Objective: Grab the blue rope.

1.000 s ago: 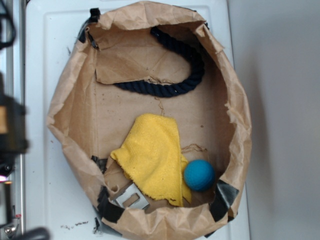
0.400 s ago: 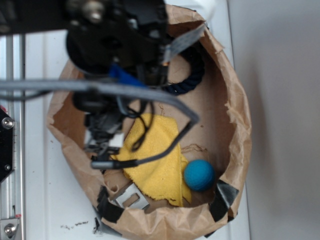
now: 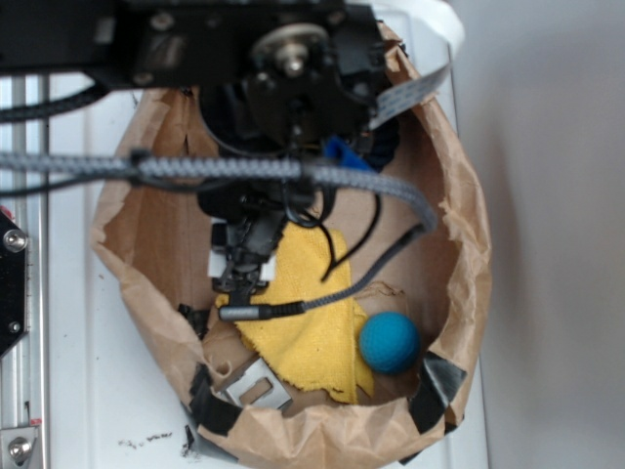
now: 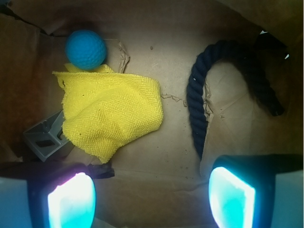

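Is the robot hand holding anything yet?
No. The hand is open and empty, hovering above the blue rope, which lies on the paper untouched.

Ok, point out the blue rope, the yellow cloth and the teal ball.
blue rope (image 4: 195, 102): wrist view, its straight left leg.
yellow cloth (image 4: 111, 111): wrist view, middle of the fabric.
teal ball (image 4: 86, 49): wrist view, its centre.

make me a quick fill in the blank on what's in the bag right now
1. The blue rope lies bent in a curve on the ____ paper floor of the bag.
2. The teal ball touches the edge of the ____ cloth.
3. The gripper has its fingers ____, holding nothing.
4. In the wrist view, a grey block pokes out from under the cloth on its ____ side.

Missing words: brown; yellow; open; left
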